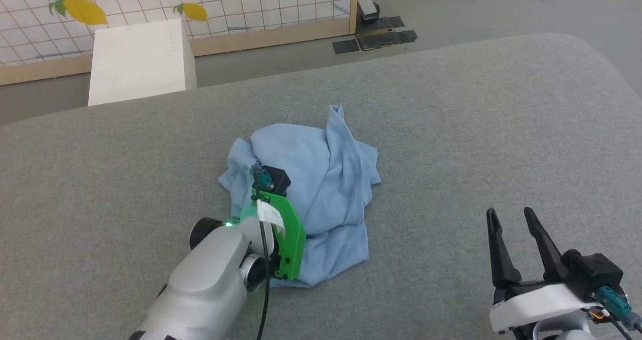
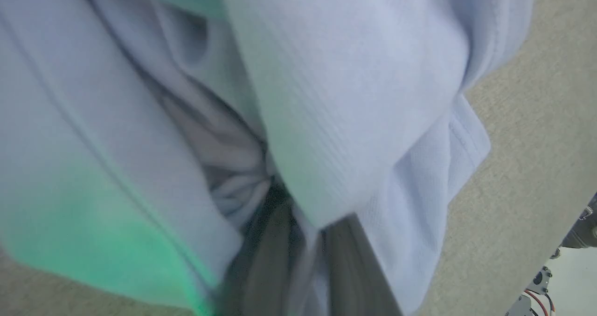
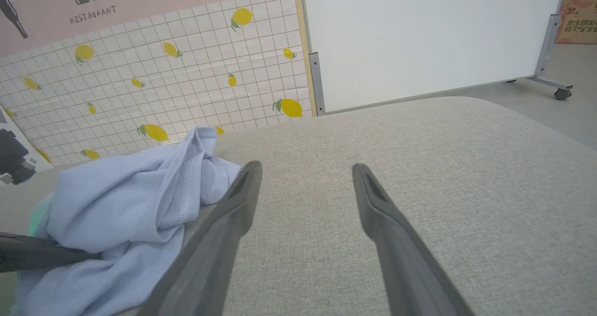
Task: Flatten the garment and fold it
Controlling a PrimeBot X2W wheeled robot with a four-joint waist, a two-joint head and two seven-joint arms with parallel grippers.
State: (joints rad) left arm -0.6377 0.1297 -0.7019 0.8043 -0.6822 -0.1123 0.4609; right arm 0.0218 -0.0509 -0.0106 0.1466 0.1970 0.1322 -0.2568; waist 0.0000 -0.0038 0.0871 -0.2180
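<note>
- Garment: light blue knit shirt, crumpled in a loose heap near the middle of the grey fabric-covered surface. One fold stands up in a peak at the heap's 12 o'clock. A stitched hem runs down its 3 o'clock side.
- Left arm enters the head view from 7 o'clock. Its green bracket lies over the heap's 7 o'clock edge, with the wrist pointing into the cloth.
- Left claw: in the left wrist view, both dark fingers are close together with a pleat of blue cloth pinched between them. Folds of the garment drape over and around the tips. Green light tints the cloth at 8 o'clock of that view.
- Right claw: at 4 o'clock in the head view, spread wide and holding nothing. It is held well above bare surface, well apart from the heap.
- Right wrist view: the spread fingers frame bare grey fabric, with the garment at 9 o'clock, just beside the left finger.
- Beyond the surface: white block at 11 o'clock, lemon-print panel behind it, and a whiteboard on a wheeled stand.
</note>
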